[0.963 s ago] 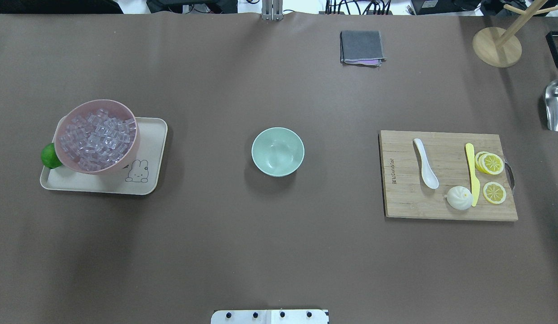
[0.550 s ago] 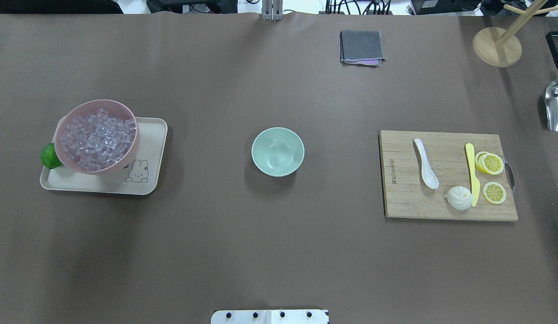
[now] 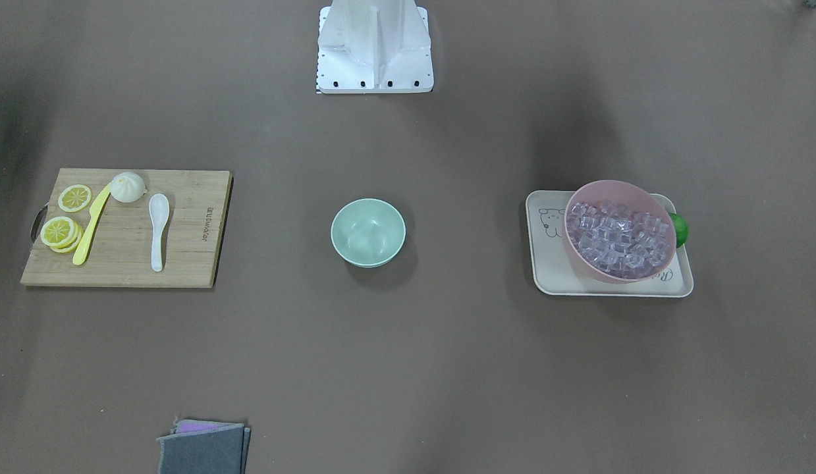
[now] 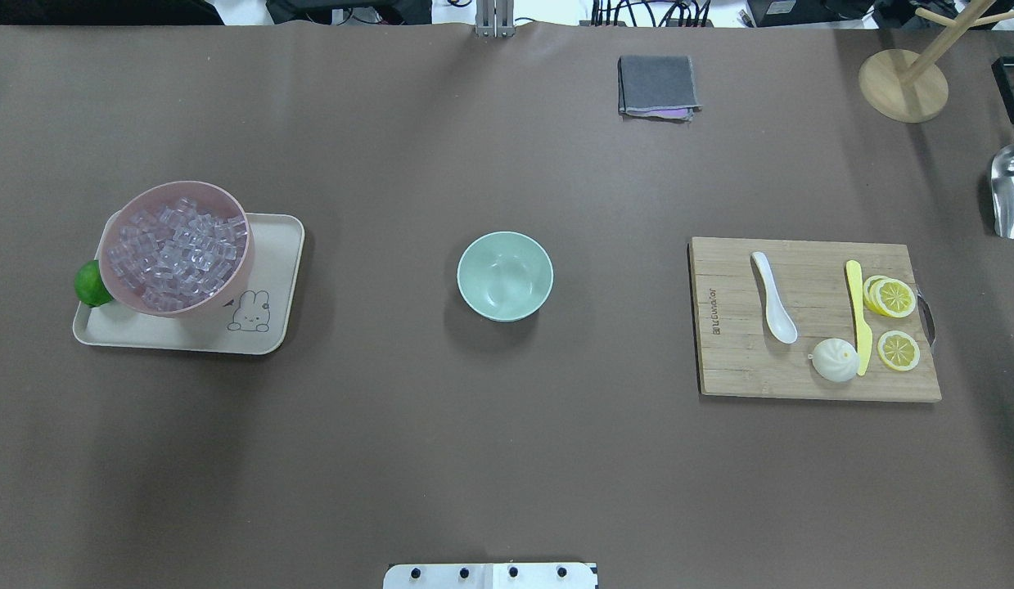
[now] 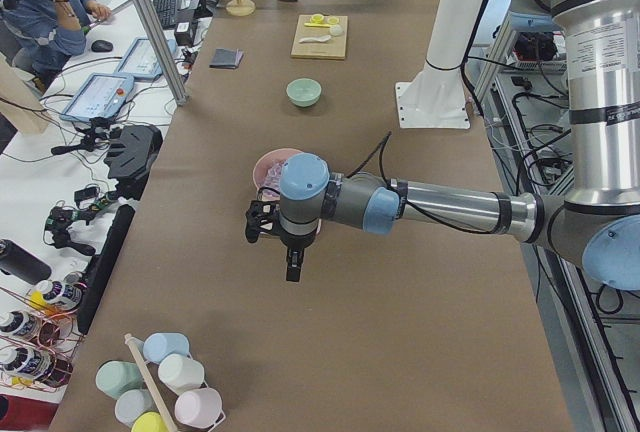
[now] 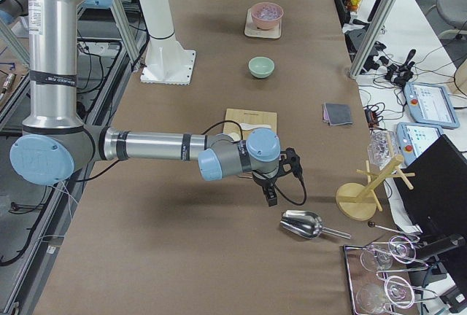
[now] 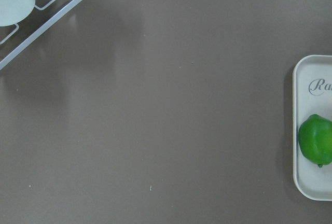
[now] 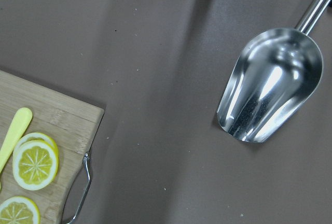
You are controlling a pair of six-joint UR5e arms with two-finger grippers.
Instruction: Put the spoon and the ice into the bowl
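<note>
The white spoon [image 4: 773, 298] lies on the wooden cutting board [image 4: 736, 360] at the right. The mint-green bowl [image 4: 505, 276] stands empty mid-table. Ice cubes [image 4: 178, 249] fill the pink bowl [image 4: 222, 301] on the beige tray [image 4: 271, 270] at the left. Neither gripper shows in the overhead or front views. The left gripper [image 5: 290, 262] hangs over bare table on the near side of the tray in the exterior left view. The right gripper [image 6: 270, 197] hangs between the board and the metal scoop [image 6: 300, 224] in the exterior right view. I cannot tell whether either is open or shut.
On the board lie a yellow knife [image 4: 857, 311], lemon slices [image 4: 893, 297] and a white bun [image 4: 835, 360]. A lime [image 4: 89, 283] sits on the tray. A grey cloth [image 4: 657, 85], a wooden stand [image 4: 903, 85] and a cup rack [image 7: 31, 22] stand around.
</note>
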